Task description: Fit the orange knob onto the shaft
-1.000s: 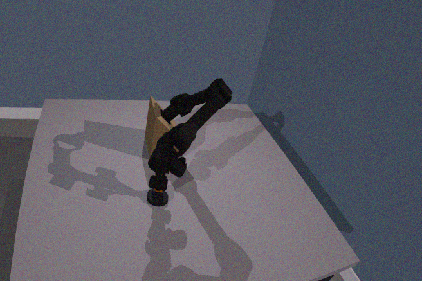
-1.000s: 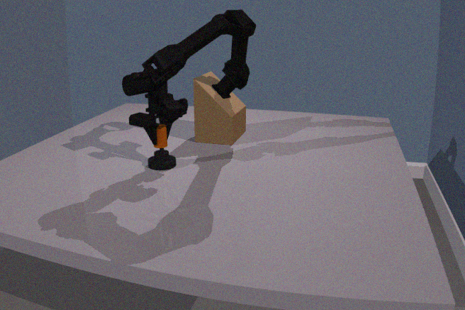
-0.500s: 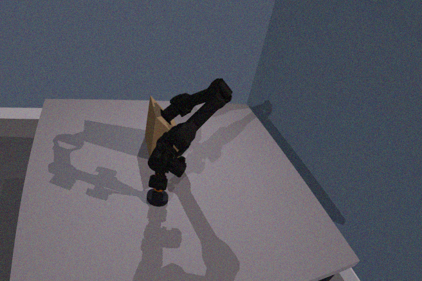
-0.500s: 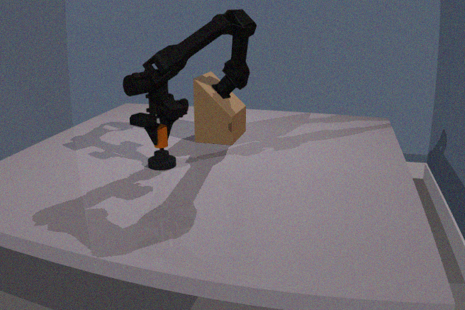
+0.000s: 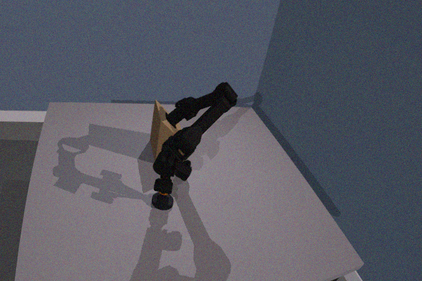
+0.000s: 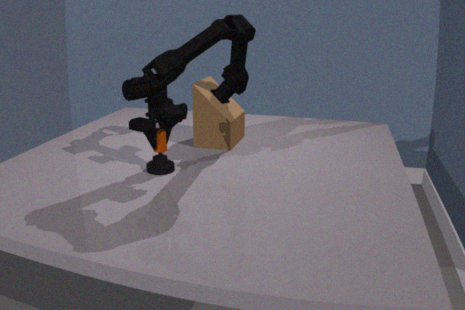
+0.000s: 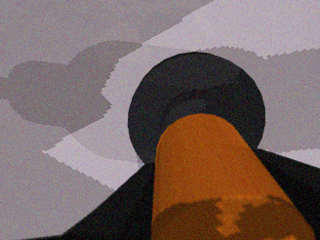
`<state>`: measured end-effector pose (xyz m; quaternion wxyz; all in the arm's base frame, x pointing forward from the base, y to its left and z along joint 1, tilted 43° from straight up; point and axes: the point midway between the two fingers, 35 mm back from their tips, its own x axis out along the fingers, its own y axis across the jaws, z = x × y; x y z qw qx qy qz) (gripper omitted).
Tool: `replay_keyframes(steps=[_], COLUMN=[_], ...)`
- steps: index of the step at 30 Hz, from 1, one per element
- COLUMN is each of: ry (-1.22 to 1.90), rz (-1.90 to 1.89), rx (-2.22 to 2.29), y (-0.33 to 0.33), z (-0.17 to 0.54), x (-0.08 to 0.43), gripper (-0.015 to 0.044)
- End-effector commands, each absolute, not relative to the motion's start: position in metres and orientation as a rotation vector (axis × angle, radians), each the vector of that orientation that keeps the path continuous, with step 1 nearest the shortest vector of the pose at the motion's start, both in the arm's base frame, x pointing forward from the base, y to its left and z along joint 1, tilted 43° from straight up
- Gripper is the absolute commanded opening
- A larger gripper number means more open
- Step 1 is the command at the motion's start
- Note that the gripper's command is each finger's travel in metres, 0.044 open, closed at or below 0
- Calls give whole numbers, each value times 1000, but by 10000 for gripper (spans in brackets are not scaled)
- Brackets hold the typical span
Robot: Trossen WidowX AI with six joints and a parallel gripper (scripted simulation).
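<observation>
The orange knob (image 6: 161,142) (image 7: 210,166) is upright between the fingers; only a sliver of the knob (image 5: 163,193) shows from above. My gripper (image 6: 160,145) is shut on it. The dark round pedestal (image 5: 162,202) (image 6: 160,167) (image 7: 195,73) stands on the table directly below the knob. In the exterior view a short piece of the dark shaft (image 6: 160,154) shows between the knob's lower end and the pedestal's raised middle, so the knob is above the pedestal, not down on it. Whether the shaft's tip is inside the hole is hidden, and so is its flat side.
A tan wedge-shaped block (image 5: 157,131) (image 6: 210,122) stands on the table (image 5: 255,202) (image 6: 300,205) behind the pedestal, and the arm's base is mounted on its slope. Blue walls stand behind the table. Arm shadows lie around the pedestal.
</observation>
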<state>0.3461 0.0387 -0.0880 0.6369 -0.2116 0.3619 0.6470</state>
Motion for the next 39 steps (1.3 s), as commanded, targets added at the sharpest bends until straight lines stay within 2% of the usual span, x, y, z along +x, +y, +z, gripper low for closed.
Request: replay_keyframes(steps=[1, 6, 28, 39], ry=[800, 675, 667, 507], rz=[1485, 1562, 1566, 1649], rx=[-509, -638, -645, -800], y=[36, 35, 36, 37], z=[-85, -85, -86, -84], x=[349, 351, 352, 348], gripper=[0, 0, 0, 0])
